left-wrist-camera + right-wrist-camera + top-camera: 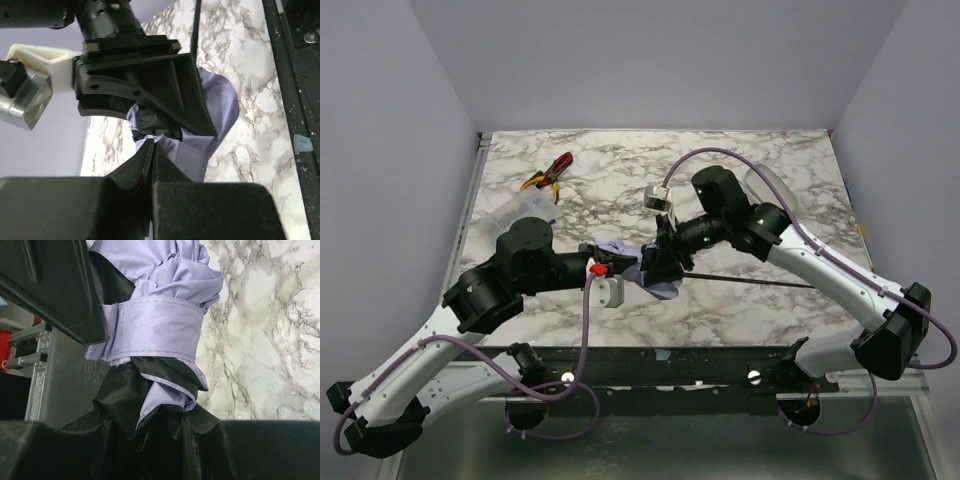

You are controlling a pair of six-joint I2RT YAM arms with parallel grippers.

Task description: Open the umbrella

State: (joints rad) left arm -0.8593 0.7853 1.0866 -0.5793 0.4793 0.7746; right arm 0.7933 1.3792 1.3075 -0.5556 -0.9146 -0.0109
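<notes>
The umbrella (638, 262) is held folded above the table's middle, its lavender canopy bunched between both grippers. Its thin black shaft (750, 281) runs out to the right above the marble. The handle is hidden. My left gripper (618, 267) is shut on a fold of the canopy; in the left wrist view (152, 150) the jaws pinch black and lavender fabric (220, 100). My right gripper (657, 262) is shut on the canopy's other end; in the right wrist view (150, 425) it holds black folds below the closed lavender strap (155, 330).
Red-handled pliers (548, 172) lie at the back left. A clear plastic piece (515, 210) sits beside the left arm. A pale rounded object (772, 184) shows behind the right arm. The table's near edge is a black rail (670, 362).
</notes>
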